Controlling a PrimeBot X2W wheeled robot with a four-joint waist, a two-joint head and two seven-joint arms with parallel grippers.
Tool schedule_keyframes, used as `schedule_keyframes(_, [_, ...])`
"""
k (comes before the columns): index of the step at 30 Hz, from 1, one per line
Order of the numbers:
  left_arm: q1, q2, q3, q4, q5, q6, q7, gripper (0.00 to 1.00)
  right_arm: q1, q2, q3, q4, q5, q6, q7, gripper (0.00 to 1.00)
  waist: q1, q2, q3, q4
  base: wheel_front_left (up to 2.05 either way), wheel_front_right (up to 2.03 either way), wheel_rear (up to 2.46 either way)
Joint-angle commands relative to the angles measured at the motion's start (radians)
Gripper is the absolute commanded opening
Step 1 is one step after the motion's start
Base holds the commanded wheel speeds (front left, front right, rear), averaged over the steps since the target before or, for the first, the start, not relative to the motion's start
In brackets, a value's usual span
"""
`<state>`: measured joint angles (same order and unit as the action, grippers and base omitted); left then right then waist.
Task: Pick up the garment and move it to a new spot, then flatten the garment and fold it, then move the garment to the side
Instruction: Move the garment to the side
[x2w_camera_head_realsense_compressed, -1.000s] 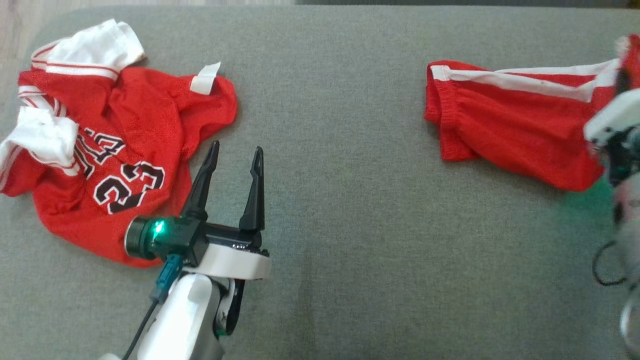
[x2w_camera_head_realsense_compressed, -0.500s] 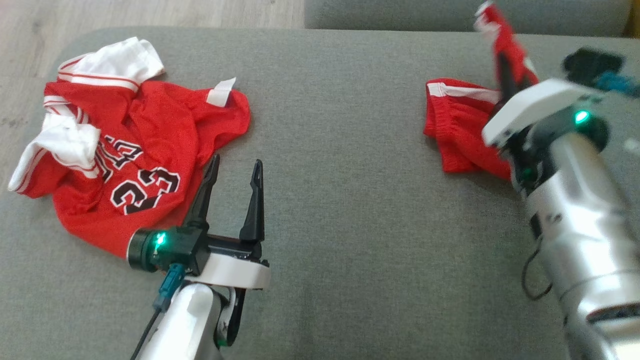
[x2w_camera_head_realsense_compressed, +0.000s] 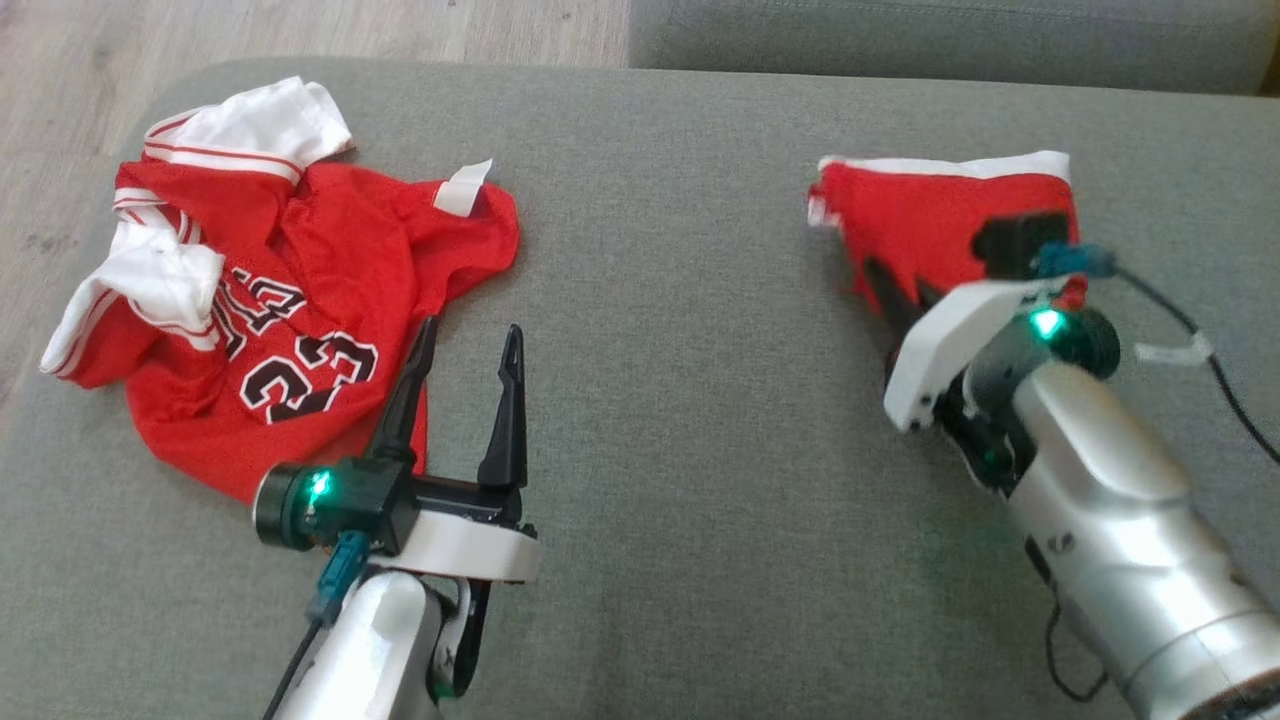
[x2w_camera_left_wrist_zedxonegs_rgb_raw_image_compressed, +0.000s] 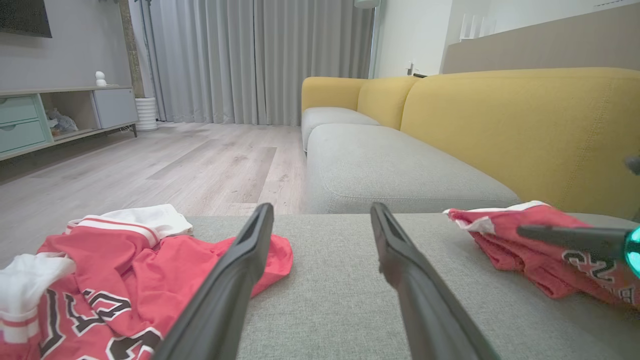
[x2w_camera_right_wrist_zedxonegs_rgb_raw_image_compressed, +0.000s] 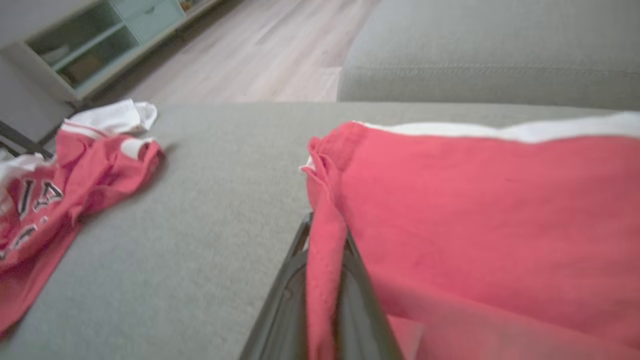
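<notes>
Red mesh shorts with white trim (x2w_camera_head_realsense_compressed: 940, 212) hang pinched by 1 edge in my right gripper (x2w_camera_right_wrist_zedxonegs_rgb_raw_image_compressed: 326, 240); I'd lift clear before swinging left. My left gripper (x2w_camera_head_realsense_compressed: 472, 328) gapes empty.

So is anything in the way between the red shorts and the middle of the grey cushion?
Nothing visible. The right gripper is shut on the red shorts, and bare grey cushion runs from them to the middle. The jersey and open left gripper are further left.
</notes>
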<state>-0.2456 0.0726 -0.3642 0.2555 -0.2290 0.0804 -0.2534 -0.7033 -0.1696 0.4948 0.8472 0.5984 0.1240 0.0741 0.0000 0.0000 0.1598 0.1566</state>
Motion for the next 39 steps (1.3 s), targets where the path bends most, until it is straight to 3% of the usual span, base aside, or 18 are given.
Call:
schedule_keyframes(1, [-0.018, 0.016, 0.024, -0.028, -0.006, 0.006, -0.001, 1.0, 0.008, -0.01, 0.048, -0.019, -0.002, 0.007, 0.006, 0.0, 0.0, 0.0, -0.003, -0.001, 0.0, 0.0, 0.0])
schedule_keyframes(2, [-0.019, 0.018, 0.023, -0.028, -0.007, 0.006, 0.0, 1.0, 0.012, -0.017, 0.071, -0.015, 0.0, 0.007, 0.01, 0.62, 0.0, 0.0, -0.005, -0.003, 0.0, 0.0, 0.0])
schedule_keyframes(3, [-0.021, 0.019, 0.023, -0.028, -0.007, 0.006, 0.0, 1.0, 0.014, -0.022, 0.093, -0.014, 0.006, 0.007, 0.014, 1.0, 0.0, 0.0, -0.008, -0.005, 0.0, 0.0, 0.0])
schedule_keyframes(7, [-0.026, 0.027, 0.025, -0.028, -0.009, 0.009, 0.002, 1.0, 0.008, -0.043, 0.123, -0.027, 0.037, 0.007, -0.031, 1.0, 0.0, 0.0, -0.022, -0.025, 0.0, 0.0, 0.0])
schedule_keyframes(12, [-0.027, 0.029, 0.033, -0.026, -0.017, 0.016, 0.0, 1.0, -0.002, -0.071, 0.062, -0.05, 0.09, 0.007, -0.13, 1.0, 0.0, 0.0, -0.054, -0.059, 0.0, 0.0, 0.0])
schedule_keyframes(18, [-0.013, 0.032, 0.062, -0.038, -0.03, 0.035, -0.005, 1.0, 0.002, -0.1, -0.049, -0.068, -0.033, 0.007, -0.312, 1.0, 0.0, 0.0, -0.095, -0.109, 0.0, 0.0, 0.0])
schedule_keyframes(22, [0.012, 0.029, 0.081, -0.044, -0.033, 0.053, -0.007, 1.0, 0.071, -0.05, -0.2, -0.136, -0.145, 0.007, -0.334, 1.0, 0.0, 0.0, -0.106, -0.135, 0.0, 0.0, 0.0])
schedule_keyframes(28, [0.059, 0.016, 0.104, -0.06, -0.029, 0.057, -0.008, 1.0, 0.306, 0.086, -0.436, -0.405, -0.35, 0.007, -0.336, 1.0, 0.0, 0.0, -0.108, -0.152, 0.0, 0.0, 0.0])
schedule_keyframes(33, [0.103, 0.004, 0.135, -0.083, -0.013, 0.053, -0.008, 1.0, 0.473, 0.118, -0.484, -0.533, -0.4, 0.007, -0.336, 1.0, 0.0, 0.0, -0.104, -0.158, 0.0, 0.0, 0.0])
schedule_keyframes(39, [0.104, -0.007, 0.154, -0.094, 0.005, 0.034, -0.008, 1.0, 0.502, 0.119, -0.474, -0.561, -0.37, 0.007, -0.336, 1.0, 0.0, 0.0, -0.074, -0.146, 0.0, 0.0, 0.0])
